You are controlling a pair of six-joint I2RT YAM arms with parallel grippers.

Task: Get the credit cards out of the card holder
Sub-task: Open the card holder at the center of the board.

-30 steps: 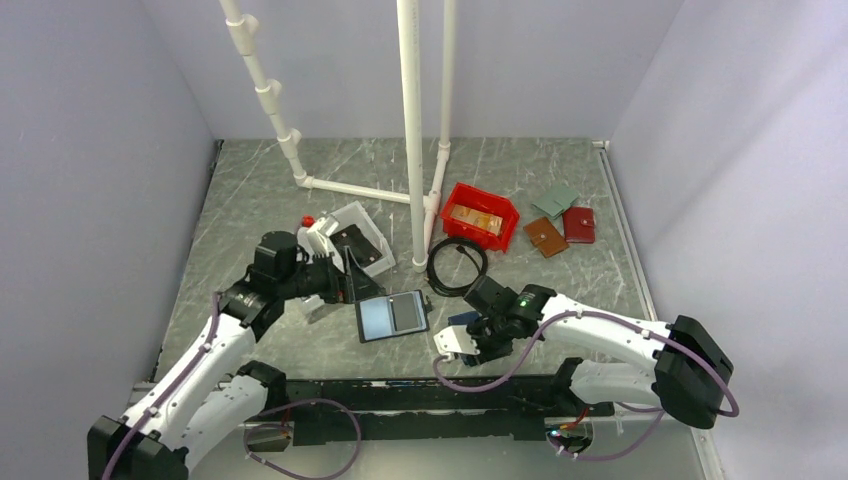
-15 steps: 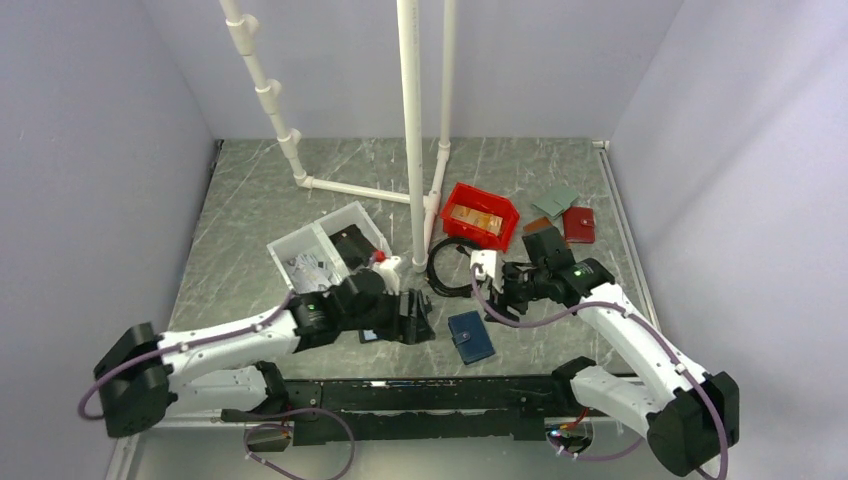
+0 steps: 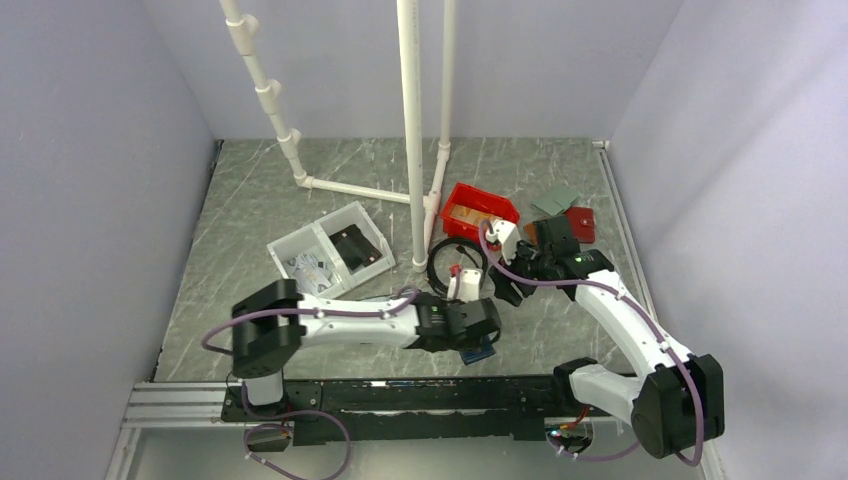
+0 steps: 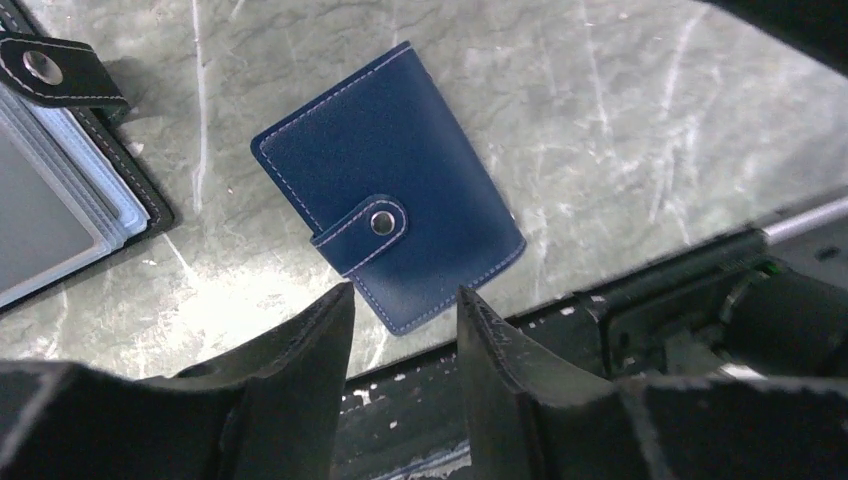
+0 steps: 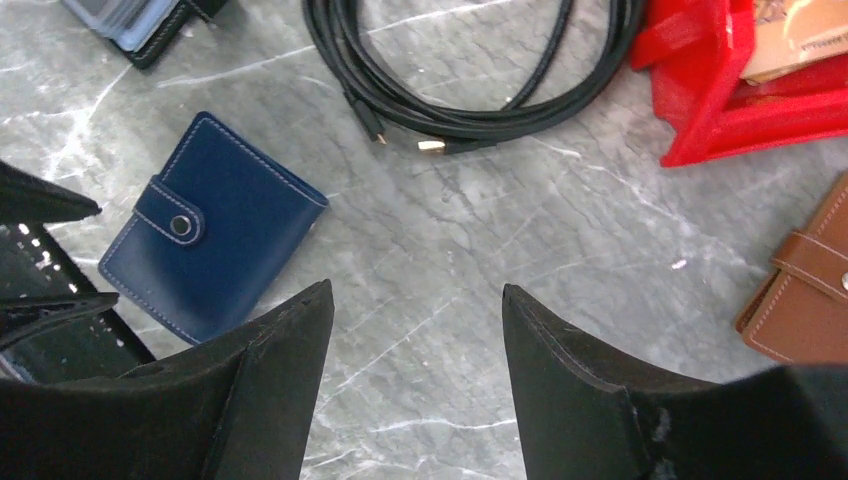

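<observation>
My left gripper (image 4: 405, 300): jaws apart, empty, low over card holder (image 4: 385, 170), arm stretched flat rightward. Card holder snapped shut, just beside near rail (image 4: 650, 290). Right gripper (image 5: 415, 295): apart, empty, above bare table (image 5: 480, 250) beside cable (image 5: 470, 125).

The card holder (image 4: 388, 228) lies flat on the table (image 4: 620, 120) near its front edge, just behind the rail (image 3: 400, 392). A folio (image 4: 60, 200) lies just to its left. Behind the card holder is a coiled cable (image 5: 500, 118), and behind and right of that a bin (image 5: 700, 120). A wallet (image 5: 800, 290) lies right of the bin. A tray (image 3: 330, 250) sits well left of the cable.
</observation>
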